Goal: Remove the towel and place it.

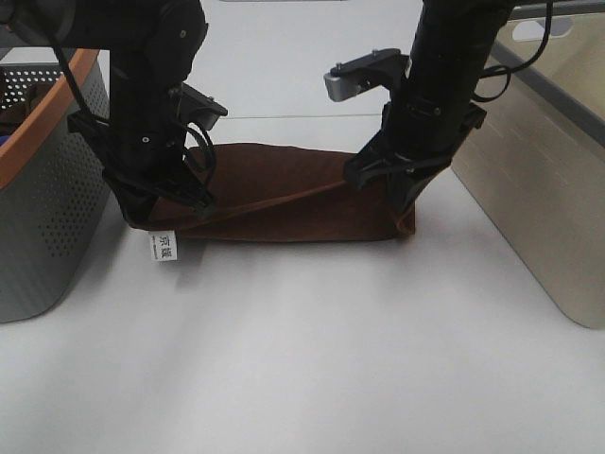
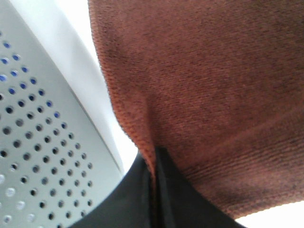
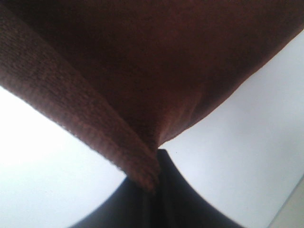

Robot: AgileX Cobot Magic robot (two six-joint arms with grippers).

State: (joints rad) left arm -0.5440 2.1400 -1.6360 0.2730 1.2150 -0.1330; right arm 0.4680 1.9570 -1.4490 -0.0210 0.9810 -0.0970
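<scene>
The dark brown towel [image 1: 284, 194] is stretched out between my two grippers over the white table, its lower part resting on the surface. A small white label [image 1: 166, 246] hangs at its left corner. My left gripper [image 1: 161, 216] is shut on the towel's left corner; the cloth fills the left wrist view [image 2: 213, 95]. My right gripper [image 1: 405, 216] is shut on the right corner; the right wrist view shows the towel [image 3: 156, 71] pinched between its fingers with a hem running across.
A grey perforated basket with an orange rim [image 1: 43, 203] stands at the left, close to my left arm; its wall shows in the left wrist view [image 2: 33, 142]. A beige box [image 1: 539, 189] stands at the right.
</scene>
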